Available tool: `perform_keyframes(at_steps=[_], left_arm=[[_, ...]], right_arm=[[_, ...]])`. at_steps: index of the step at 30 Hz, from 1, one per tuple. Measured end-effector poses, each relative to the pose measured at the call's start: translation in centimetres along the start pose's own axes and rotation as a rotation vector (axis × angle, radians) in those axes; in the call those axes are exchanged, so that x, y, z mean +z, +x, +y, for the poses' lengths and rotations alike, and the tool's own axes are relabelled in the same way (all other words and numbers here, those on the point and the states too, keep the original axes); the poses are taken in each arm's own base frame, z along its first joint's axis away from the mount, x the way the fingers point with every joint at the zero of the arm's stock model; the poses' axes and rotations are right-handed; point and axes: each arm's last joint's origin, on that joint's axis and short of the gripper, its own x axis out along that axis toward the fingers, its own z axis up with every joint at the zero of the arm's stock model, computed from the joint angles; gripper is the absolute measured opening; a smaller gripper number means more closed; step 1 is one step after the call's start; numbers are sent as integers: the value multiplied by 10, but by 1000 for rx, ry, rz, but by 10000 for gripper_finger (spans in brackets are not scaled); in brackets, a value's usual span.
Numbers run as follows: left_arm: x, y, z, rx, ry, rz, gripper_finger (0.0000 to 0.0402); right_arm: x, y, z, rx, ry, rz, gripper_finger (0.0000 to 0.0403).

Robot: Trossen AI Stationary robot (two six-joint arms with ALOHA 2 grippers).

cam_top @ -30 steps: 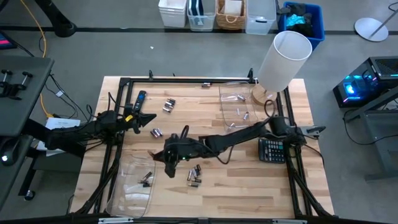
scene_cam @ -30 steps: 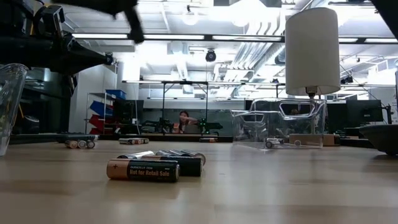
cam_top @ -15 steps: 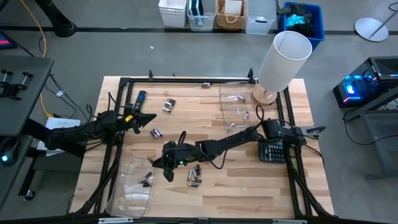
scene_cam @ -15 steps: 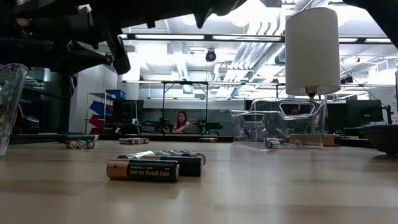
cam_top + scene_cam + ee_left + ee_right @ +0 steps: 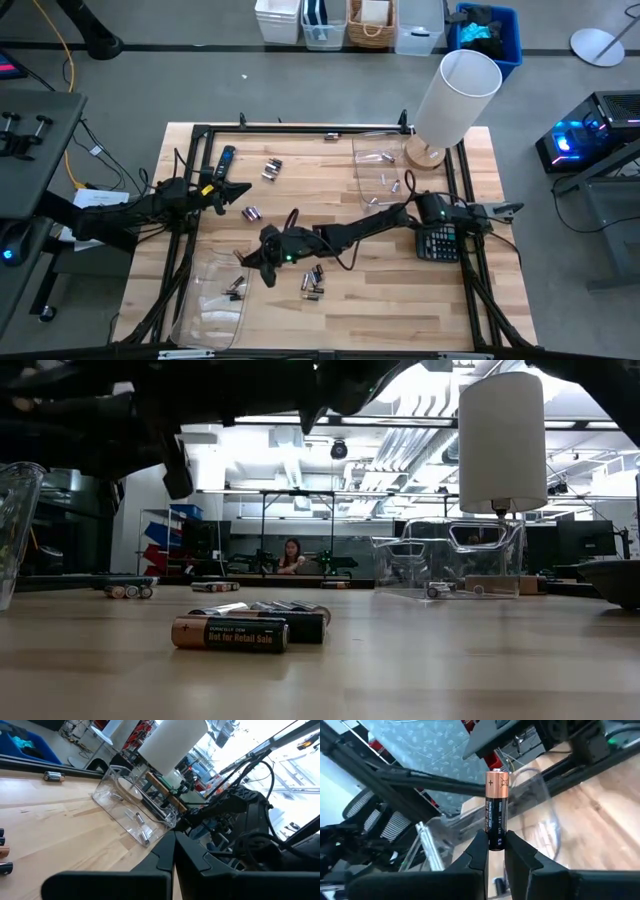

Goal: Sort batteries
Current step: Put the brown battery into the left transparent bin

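The right gripper [image 5: 494, 851] is closed on one battery [image 5: 496, 809], a dark one with a copper end, and the battery stands upright between the two fingers. In the high view this right gripper [image 5: 262, 262] reaches far across the counter [image 5: 400, 300] and hangs near the rim of the clear tray [image 5: 212, 300] at the front left, where a few batteries [image 5: 236, 288] lie inside.

The left gripper [image 5: 238, 190] has its fingers fully together and holds nothing. It waits at the left side of the counter, just beside the slim remote [image 5: 222, 163].

Other batteries are in several places. A small group [image 5: 314, 282] lies on the wood near the right gripper. Two more groups [image 5: 270, 168] lie farther back, one of them [image 5: 252, 213] close to the left gripper. Some silvery ones [image 5: 385, 185] are in the second clear tray [image 5: 372, 150] at the back, next to the white lamp [image 5: 455, 95]. The calculator [image 5: 437, 243] lies at the right edge, partly under the right arm.
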Motion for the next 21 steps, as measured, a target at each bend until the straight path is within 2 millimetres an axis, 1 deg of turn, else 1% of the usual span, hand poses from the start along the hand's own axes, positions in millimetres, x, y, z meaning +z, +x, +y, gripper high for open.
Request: perform_keyframes(at_steps=[5, 9, 13, 21], left_arm=[[0, 0, 0, 0, 0, 0, 0], [0, 0, 0, 0, 0, 1, 0], [0, 0, 0, 0, 0, 0, 0], [0, 0, 0, 0, 0, 1, 0]], right_arm=[[0, 0, -4, -53, -17, -5, 30], [4, 0, -2, -41, -79, -54, 30], [5, 0, 0, -27, -20, -70, 30], [0, 0, 8, 28, 3, -38, 30]])
